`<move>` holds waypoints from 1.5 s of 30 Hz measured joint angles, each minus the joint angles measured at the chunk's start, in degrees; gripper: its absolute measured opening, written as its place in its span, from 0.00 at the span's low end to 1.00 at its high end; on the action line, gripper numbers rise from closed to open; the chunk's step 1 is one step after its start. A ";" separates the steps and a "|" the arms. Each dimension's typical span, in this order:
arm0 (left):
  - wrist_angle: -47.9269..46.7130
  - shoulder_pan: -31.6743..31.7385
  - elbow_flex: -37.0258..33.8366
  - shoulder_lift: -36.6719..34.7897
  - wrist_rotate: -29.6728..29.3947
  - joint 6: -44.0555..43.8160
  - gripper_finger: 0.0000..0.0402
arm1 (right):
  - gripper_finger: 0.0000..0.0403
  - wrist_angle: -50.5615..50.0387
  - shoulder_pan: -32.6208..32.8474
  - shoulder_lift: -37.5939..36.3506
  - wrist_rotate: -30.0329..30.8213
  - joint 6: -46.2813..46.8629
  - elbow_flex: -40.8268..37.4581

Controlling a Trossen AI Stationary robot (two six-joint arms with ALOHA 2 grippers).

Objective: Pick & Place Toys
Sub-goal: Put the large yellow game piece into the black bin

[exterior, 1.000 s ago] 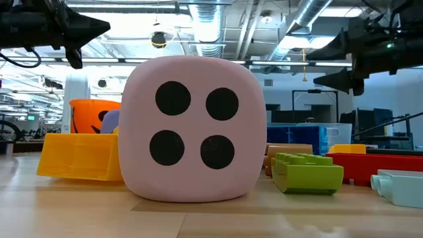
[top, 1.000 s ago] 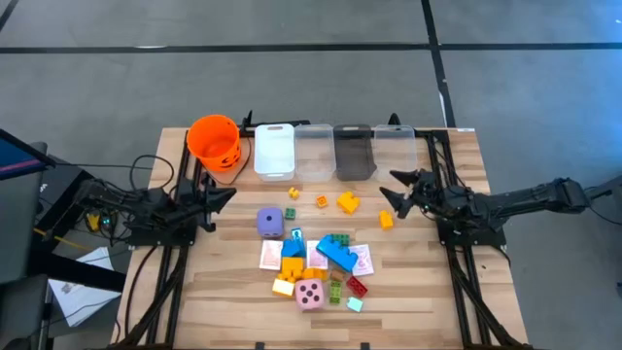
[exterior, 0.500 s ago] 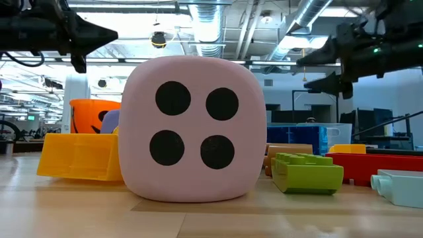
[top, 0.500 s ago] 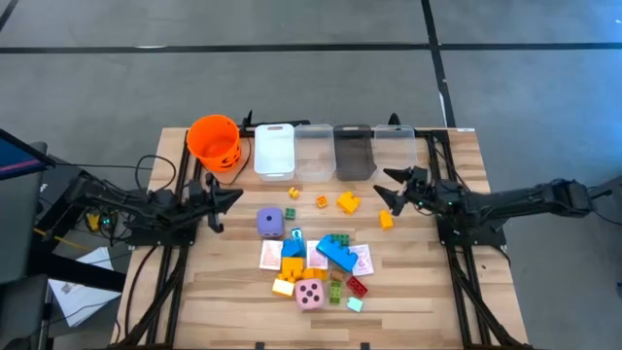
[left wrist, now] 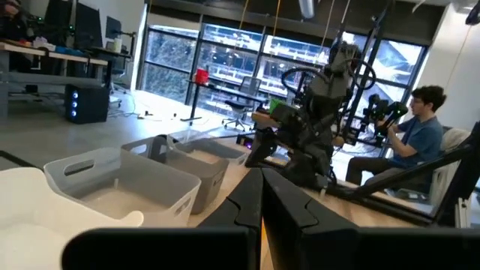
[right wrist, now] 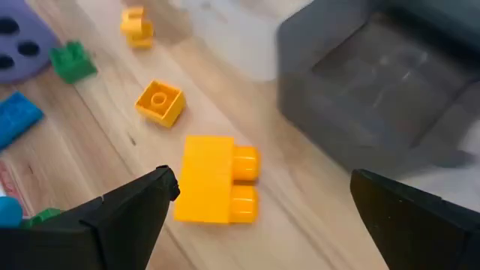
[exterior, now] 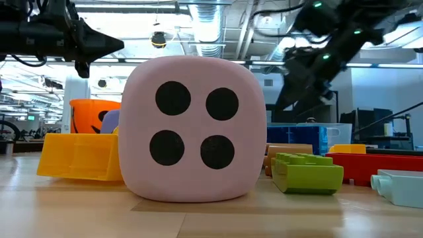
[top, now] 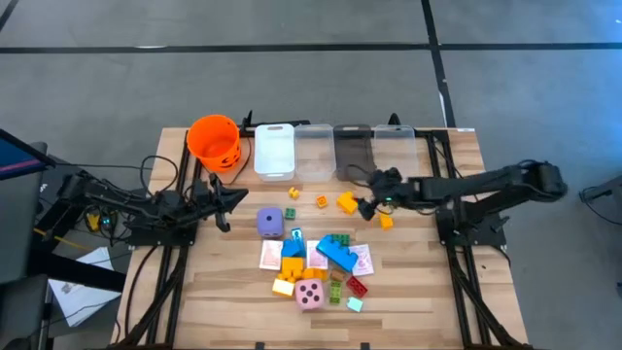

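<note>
The toys lie in a loose heap at the table's middle: a purple die, a pink die, a blue brick, pink-backed cards and small bricks. A yellow brick lies apart, toward the far side. My right gripper hovers open, slanting down, just right of that brick, touching nothing. My left gripper is shut and empty at the left, above the table near the orange bucket.
Four bins stand in a row at the far edge: white, clear, dark and clear. An orange brick lies just under my right arm. A person sits beyond the table.
My right gripper has swung toward the table's left, from beside its base to the yellow brick, and tipped from level to slanting down; it stays open. My left gripper has crept a little toward the table's middle, still shut. No toy has moved.
</note>
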 joint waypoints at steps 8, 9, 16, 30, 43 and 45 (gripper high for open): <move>0.39 0.00 0.00 0.25 0.02 -0.06 0.00 | 0.99 -2.69 0.09 14.77 -3.98 4.08 8.15; 0.39 0.00 0.01 0.25 0.03 -0.06 0.00 | 0.99 -3.29 0.09 16.01 -3.96 4.70 8.95; 0.39 0.00 0.00 0.25 0.20 -0.06 0.00 | 0.99 -8.29 -0.72 20.44 -3.95 8.32 12.51; 0.39 -0.02 0.00 0.25 0.15 -0.13 0.00 | 0.99 -10.25 -1.31 21.38 -10.48 10.29 12.85; 0.37 -0.02 0.02 0.25 0.66 -3.08 0.00 | 0.98 -10.16 -1.31 21.38 -10.78 9.60 12.85; 0.37 -0.02 0.02 0.25 0.67 -3.08 0.00 | 0.95 -10.16 -1.31 21.38 -9.74 9.53 12.85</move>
